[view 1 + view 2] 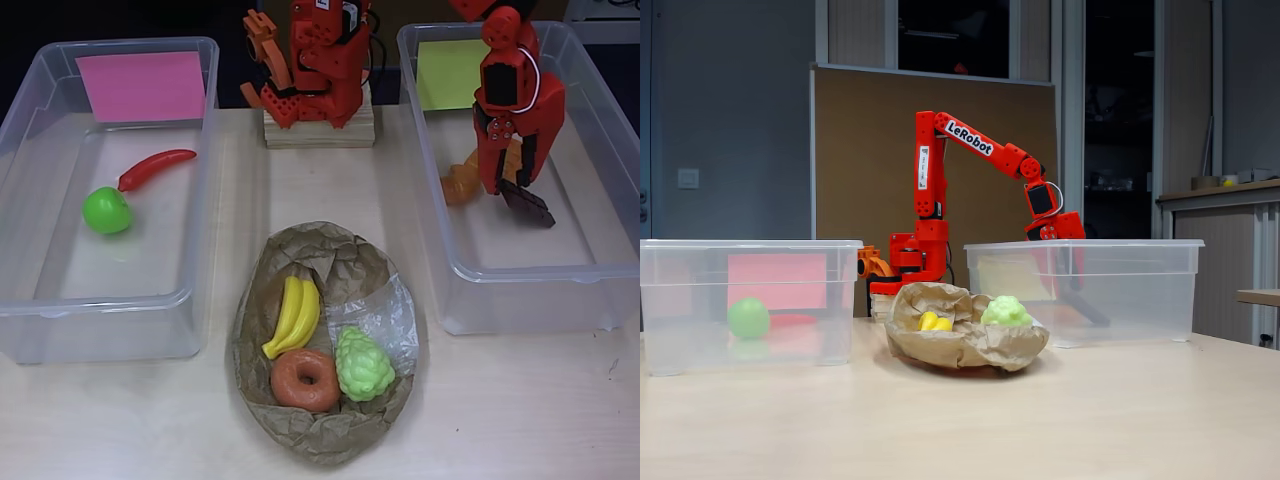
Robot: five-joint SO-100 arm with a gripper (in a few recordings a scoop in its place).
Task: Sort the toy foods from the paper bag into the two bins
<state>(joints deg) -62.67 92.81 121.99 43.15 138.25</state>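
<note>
The crumpled brown paper bag (325,345) (960,335) lies between the two bins and holds yellow bananas (295,315), a donut (305,380) and pale green grapes (362,363) (1006,310). A red chili (155,168) and a green apple (107,210) (748,318) lie in the left bin (30,300) with the pink sheet. My gripper (508,183) (1072,285) reaches down into the right bin (610,270) with the yellow-green sheet. It is partly open and opening at the upper end of a brown chocolate bar (530,207) (1092,307), which hangs tilted. An orange toy food (460,186) lies just left of it.
The arm's base (318,110) stands on a wooden block at the back of the table, between the bins. The light tabletop (520,410) runs in front of the bins and on both sides of the bag.
</note>
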